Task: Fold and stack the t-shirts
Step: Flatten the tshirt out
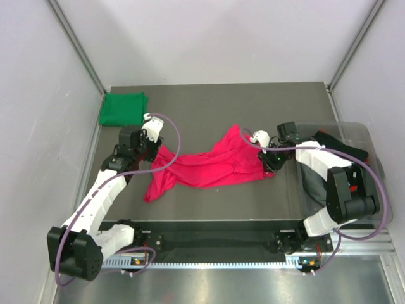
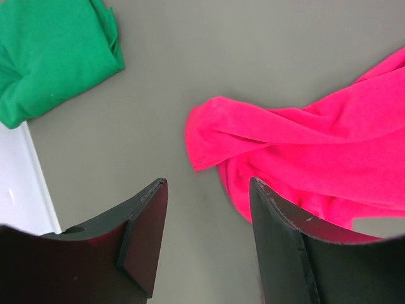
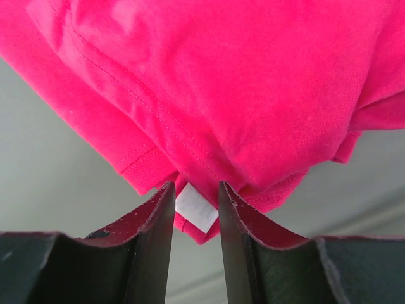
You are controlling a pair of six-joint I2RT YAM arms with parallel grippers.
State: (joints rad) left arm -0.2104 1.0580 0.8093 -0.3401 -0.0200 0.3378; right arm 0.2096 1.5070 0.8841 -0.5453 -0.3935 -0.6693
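Note:
The crimson-pink t-shirt (image 1: 209,166) lies crumpled and stretched across the middle of the grey table. The green t-shirt (image 1: 123,109) sits folded at the far left corner. My left gripper (image 1: 154,152) hovers at the pink shirt's left end, open, with bare table and an edge of the pink cloth showing between its fingers (image 2: 207,190); the rest of the cloth (image 2: 316,145) lies just to its right and the green shirt (image 2: 50,50) up left. My right gripper (image 1: 266,163) is at the shirt's right end. Its jaws (image 3: 196,187) stand slightly apart, open, around the collar edge with the white neck label (image 3: 196,209).
A clear plastic bin (image 1: 373,142) holding dark cloth (image 1: 345,149) stands at the right edge, beside my right arm. White walls enclose the table on the left, back and right.

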